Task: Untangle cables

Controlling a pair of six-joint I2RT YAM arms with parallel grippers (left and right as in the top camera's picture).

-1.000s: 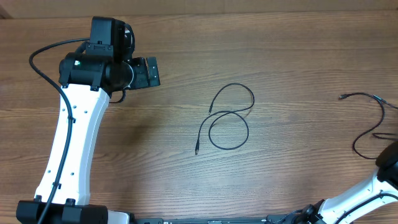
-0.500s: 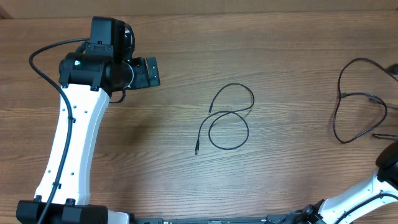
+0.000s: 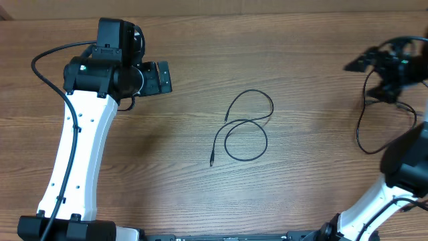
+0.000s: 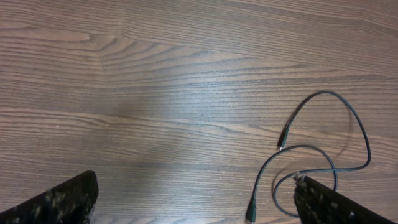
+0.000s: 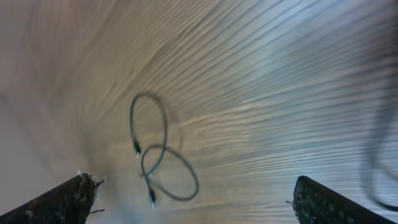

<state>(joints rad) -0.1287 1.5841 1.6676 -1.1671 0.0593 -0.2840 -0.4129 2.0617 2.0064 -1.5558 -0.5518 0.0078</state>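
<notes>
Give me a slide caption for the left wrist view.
Left gripper, jaws open, above a wooden table where a thin black cable lies in loose loops.

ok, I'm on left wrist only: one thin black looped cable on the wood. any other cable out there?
Observer: Yes. Overhead shows a second thin black cable near the right edge of the wooden table, well apart from your looped thin black cable.
Operator: right tool holding it?
Observer: No. The right wrist view shows the right tool with jaws wide apart and nothing between them.
Operator: that one knotted?
Observer: Overhead shows one loop. One end shows, lying against the loop.
</notes>
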